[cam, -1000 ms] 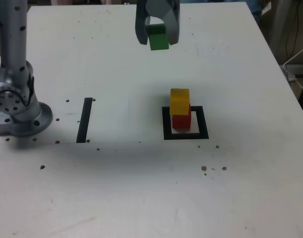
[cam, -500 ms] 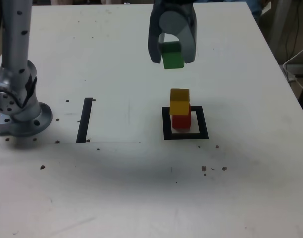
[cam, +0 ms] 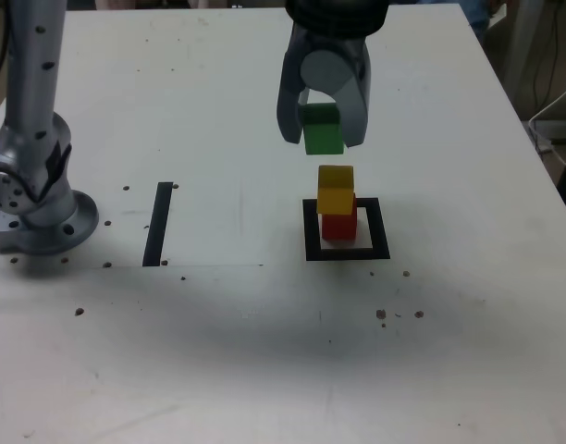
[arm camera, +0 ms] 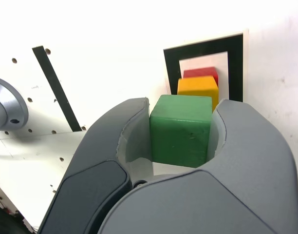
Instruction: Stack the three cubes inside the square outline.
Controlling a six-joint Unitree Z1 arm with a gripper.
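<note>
My claw (cam: 324,139) is clamped on the green cube (arm camera: 181,130), one finger pressed to either side of it, and I hold it up in the air. On the counter (cam: 218,342), the yellow cube (cam: 336,190) sits on top of the red cube (cam: 339,227), which rests inside the black square outline (cam: 380,228). The straight black strip (cam: 158,225) lies well apart, toward the exterior view's left.

No readable text, label, brand, number or sign can be made out on anything in either view.
</note>
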